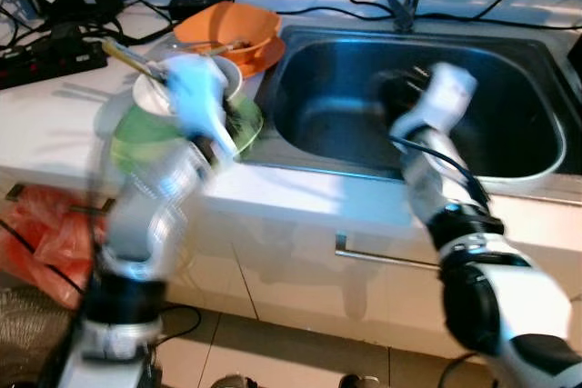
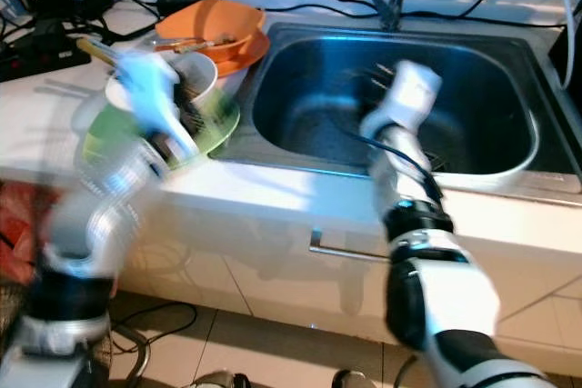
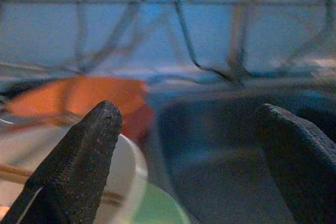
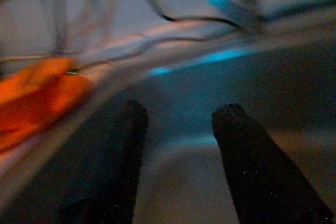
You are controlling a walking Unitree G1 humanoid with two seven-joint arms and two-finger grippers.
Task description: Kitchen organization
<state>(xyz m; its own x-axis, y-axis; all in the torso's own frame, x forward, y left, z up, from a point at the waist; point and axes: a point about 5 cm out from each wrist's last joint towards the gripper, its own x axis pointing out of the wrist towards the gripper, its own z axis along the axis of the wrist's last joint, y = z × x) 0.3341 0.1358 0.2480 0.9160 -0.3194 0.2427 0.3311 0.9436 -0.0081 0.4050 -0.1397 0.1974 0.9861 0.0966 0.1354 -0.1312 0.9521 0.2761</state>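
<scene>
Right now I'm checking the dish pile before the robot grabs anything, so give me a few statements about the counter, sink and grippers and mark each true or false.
1. The orange bowl stands on the counter to the left of the sink. True.
2. The right gripper is clamped on a cup. False: its fingers are apart with nothing between them, and it reaches over the sink basin.
3. The white bowl rests on the green plate. True.
4. The left gripper is shut. False: its fingers stand wide apart, over the dishes.
5. The sink is piled with plates. False: no plates lie in its basin.

White counter (image 1: 55, 129) with steel sink (image 1: 509, 165), white cabinets, tiled floor (image 1: 273, 352).
</scene>
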